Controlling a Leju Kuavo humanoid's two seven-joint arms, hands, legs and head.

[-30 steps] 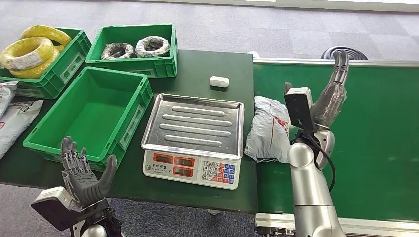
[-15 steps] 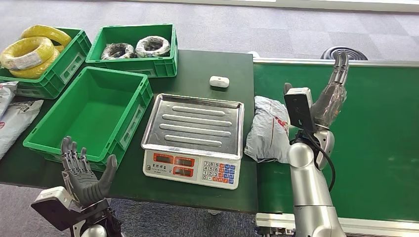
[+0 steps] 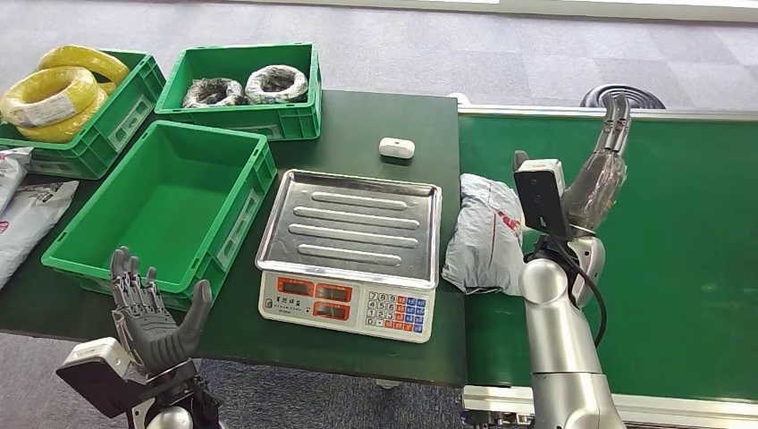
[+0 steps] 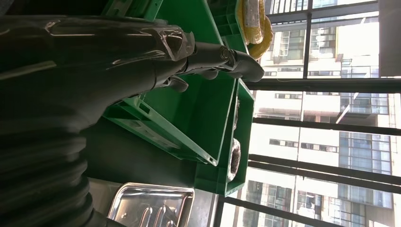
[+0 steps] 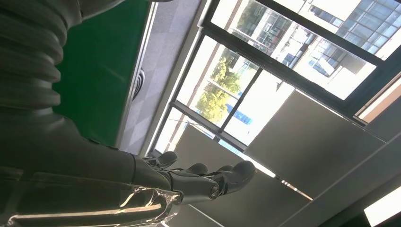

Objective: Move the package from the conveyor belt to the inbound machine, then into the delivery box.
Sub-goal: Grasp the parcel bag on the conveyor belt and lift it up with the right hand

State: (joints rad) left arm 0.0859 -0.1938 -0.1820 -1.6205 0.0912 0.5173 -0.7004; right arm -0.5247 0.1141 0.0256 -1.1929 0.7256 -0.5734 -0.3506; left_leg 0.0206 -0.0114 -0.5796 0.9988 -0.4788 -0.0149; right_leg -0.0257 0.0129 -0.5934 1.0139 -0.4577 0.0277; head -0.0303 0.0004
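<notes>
A grey plastic package (image 3: 484, 234) with a red mark lies on the green conveyor belt (image 3: 679, 232), at its left edge beside the scale. My right hand (image 3: 601, 172) is raised just right of the package, fingers straight and pointing away, holding nothing; its fingers (image 5: 208, 177) show against windows in the right wrist view. The inbound machine is a scale with a steel tray (image 3: 353, 222) on the dark table. The empty green delivery box (image 3: 161, 207) stands left of it. My left hand (image 3: 154, 310) hovers open near the table's front edge, fingers (image 4: 222, 59) spread.
Two green crates at the back hold yellow cable coils (image 3: 61, 89) and grey coils (image 3: 246, 87). A small white device (image 3: 396, 147) lies behind the scale. Grey bags (image 3: 22, 214) lie at the far left. A dark round thing (image 3: 621, 96) sits on the floor beyond the belt.
</notes>
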